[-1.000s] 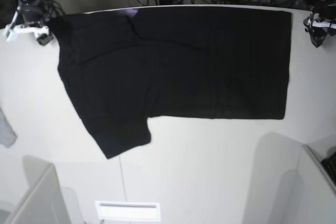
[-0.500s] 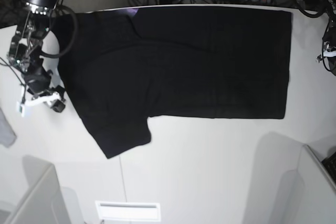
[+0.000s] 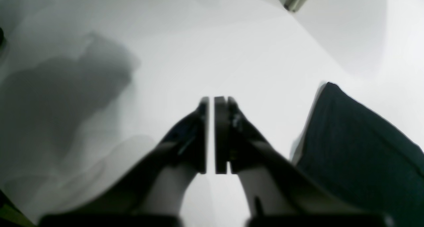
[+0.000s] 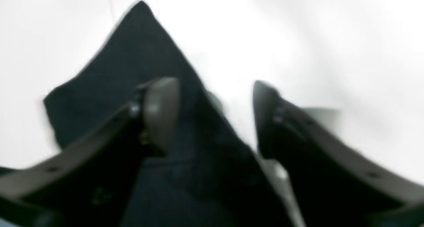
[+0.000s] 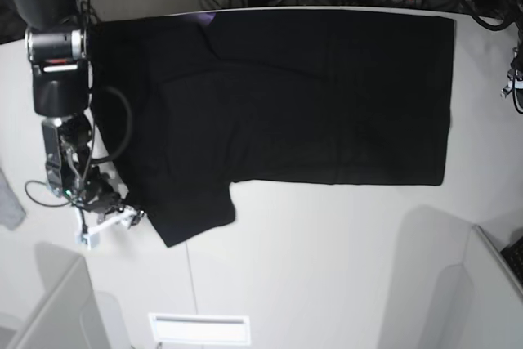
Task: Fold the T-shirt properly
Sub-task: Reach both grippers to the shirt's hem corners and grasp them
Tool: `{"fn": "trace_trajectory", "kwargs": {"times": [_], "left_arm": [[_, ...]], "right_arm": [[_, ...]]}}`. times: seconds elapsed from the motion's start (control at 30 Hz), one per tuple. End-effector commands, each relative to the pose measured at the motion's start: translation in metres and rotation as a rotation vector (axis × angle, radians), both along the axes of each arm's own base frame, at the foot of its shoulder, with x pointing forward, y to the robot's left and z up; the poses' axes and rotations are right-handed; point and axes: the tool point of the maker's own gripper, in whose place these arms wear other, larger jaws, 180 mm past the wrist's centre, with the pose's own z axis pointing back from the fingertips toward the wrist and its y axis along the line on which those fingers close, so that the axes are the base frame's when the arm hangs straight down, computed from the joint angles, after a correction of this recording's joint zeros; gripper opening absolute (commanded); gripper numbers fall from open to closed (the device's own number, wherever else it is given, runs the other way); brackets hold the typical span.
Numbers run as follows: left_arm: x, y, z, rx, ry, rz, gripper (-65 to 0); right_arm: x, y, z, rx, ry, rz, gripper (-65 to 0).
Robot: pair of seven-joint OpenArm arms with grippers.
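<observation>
Two hands are working here, and you are watching them one view at a time. Through the left wrist camera, the left hand (image 3: 212, 134) is hovering over bare counter (image 3: 205, 48), its pads nearly pressed together and pinching nothing, with a T-shirt (image 3: 357, 147) corner off to its side. Through the right wrist camera, the right hand (image 4: 215, 114) is spreading wide across the sleeve edge. From the base camera, the T-shirt is lying flat across the far counter. Closing too shallow, you are risking the fabric slipping free.
</observation>
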Motion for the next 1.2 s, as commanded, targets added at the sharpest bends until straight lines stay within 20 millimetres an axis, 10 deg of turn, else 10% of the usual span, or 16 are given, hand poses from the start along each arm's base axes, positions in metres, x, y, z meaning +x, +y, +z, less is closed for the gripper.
{"fn": "trace_trajectory", "kwargs": {"times": [0.0,0.37,0.73,1.0,1.17], "left_arm": [[0.004,0.008,0.014,0.038,-0.03,-0.004,-55.9],[0.002,0.015,0.005,0.02,-0.008,0.01,-19.6],[0.014,0.017,0.001,-0.008,-0.035,0.024,-16.9],[0.06,-0.002,-0.013,0.099,0.073,-0.086,-16.8],[0.094,-0.015,-0.007,0.109,0.035,-0.107,-16.6]], "right_arm": [[0.022,-0.003,0.02,-0.019,-0.059,0.003,-25.4],[0.028,0.018,-0.005,-0.065,-0.015,0.09,-23.3],[0.0,0.039,-0.039,-0.036,0.051,0.115,-24.5],[-0.003,0.036,-0.041,-0.039,0.057,0.112,-64.5],[-0.003,0.036,-0.041,-0.039,0.057,0.112,-65.0]]}}
